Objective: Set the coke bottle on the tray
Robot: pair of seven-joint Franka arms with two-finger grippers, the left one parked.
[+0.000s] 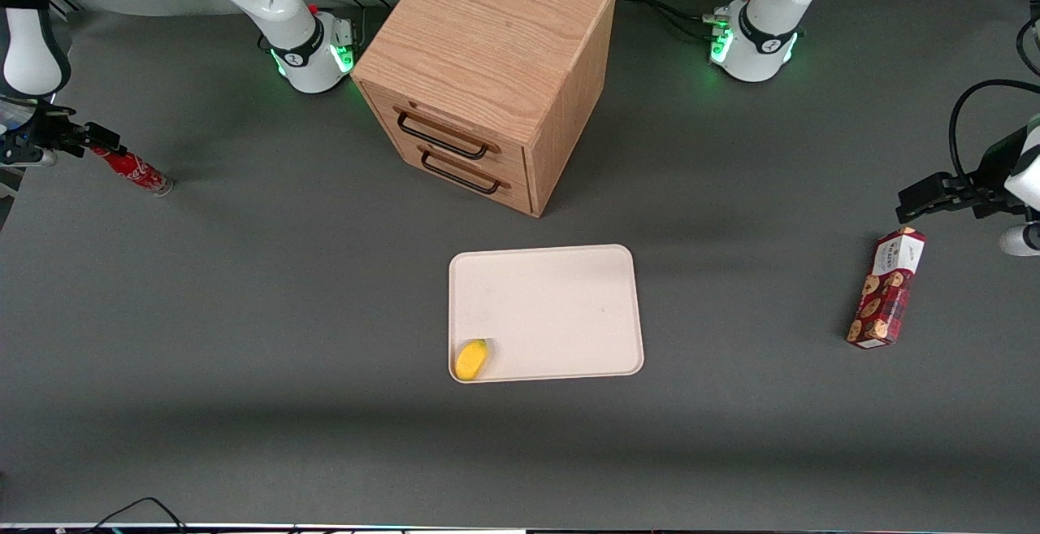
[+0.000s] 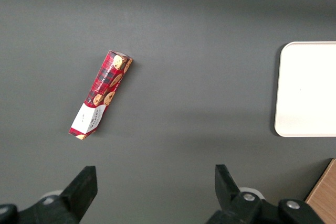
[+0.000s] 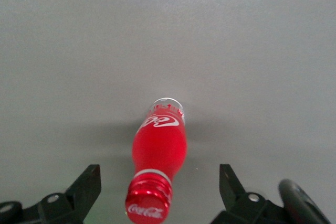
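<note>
The dark grey tabletop (image 1: 244, 314) carries everything. The large oak-coloured wooden drawer cabinet (image 1: 487, 71) stands in the middle, farther from the front camera than the flat cream-beige rectangular tray (image 1: 561, 298), which lies just in front of its two drawers. I judge the tray was put there so that the working arm can reach it easily. A small yellow oval object (image 1: 471, 358) rests in the tray corner nearest the camera; what it is, I cannot tell. A red-brown cookie box (image 1: 886, 287) lies flat toward the parked arm's end of the tabletop, well apart from the tray.

The small slim coke bottle with red cap and red label (image 3: 158, 156) is at the working arm's end of the tabletop, far from the tray. It stands upright, its clear base on the tabletop and its cap toward the black claw (image 3: 160, 190). In the wrist view the claw is spread wide, one finger on each side of the cap and neither touching it, so the bottle is not yet gripped. In the front view the claw is partly cut by the picture edge.
</note>
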